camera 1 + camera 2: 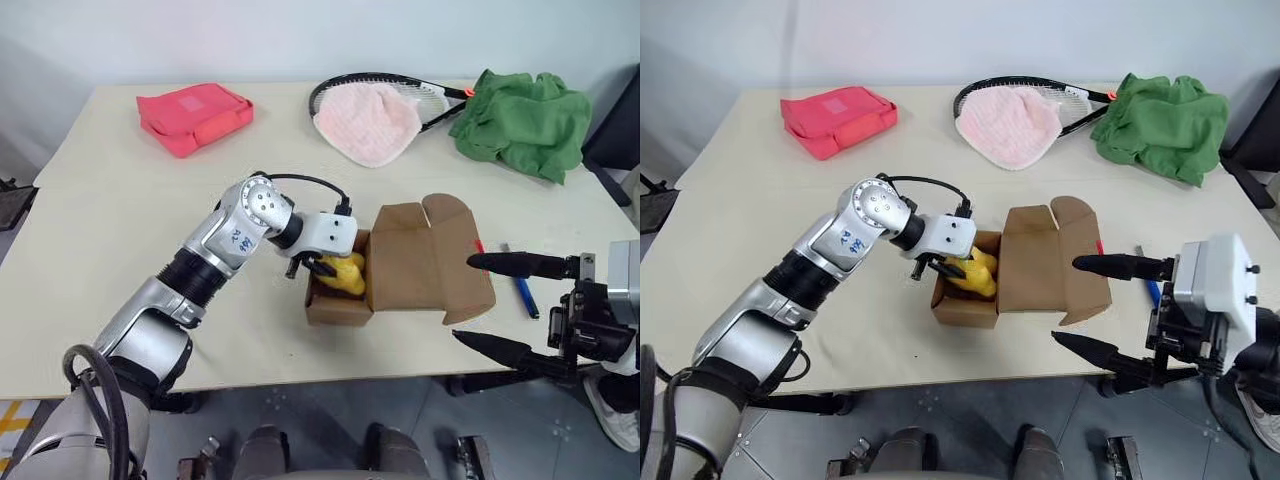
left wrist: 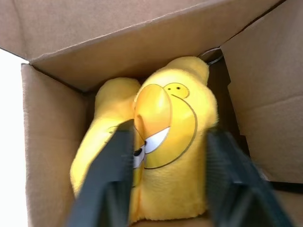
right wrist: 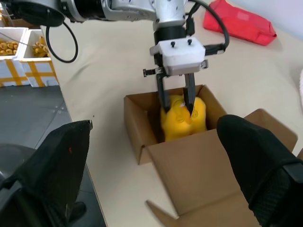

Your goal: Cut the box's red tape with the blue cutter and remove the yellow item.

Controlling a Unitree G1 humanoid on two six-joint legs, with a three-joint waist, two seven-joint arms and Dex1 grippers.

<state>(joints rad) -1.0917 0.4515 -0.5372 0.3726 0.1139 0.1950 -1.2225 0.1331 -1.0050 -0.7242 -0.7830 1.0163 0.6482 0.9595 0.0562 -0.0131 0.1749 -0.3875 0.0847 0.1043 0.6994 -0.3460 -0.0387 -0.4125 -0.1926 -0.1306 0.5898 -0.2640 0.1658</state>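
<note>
One step is left as I judge it: the box (image 1: pixel 400 265) stands open on the surface (image 1: pixel 120 220), flaps spread, and the blue cutter (image 1: pixel 522 285) lies beside it. My left gripper (image 3: pixel 176 100) has its jaws around the yellow item (image 2: pixel 161 151) inside the box, not yet lifted out; my right gripper (image 1: pixel 500 305) hangs open near the flaps.

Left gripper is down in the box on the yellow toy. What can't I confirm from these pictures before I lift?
- Underside of the yellow item: left wrist view, hidden by the box walls.
- Left gripper fingertips: right wrist view, buried in the plush, so grip depth is unclear.
- Red tape: head views, mostly behind the open flap.
- Blue cutter tip: too small.
</note>
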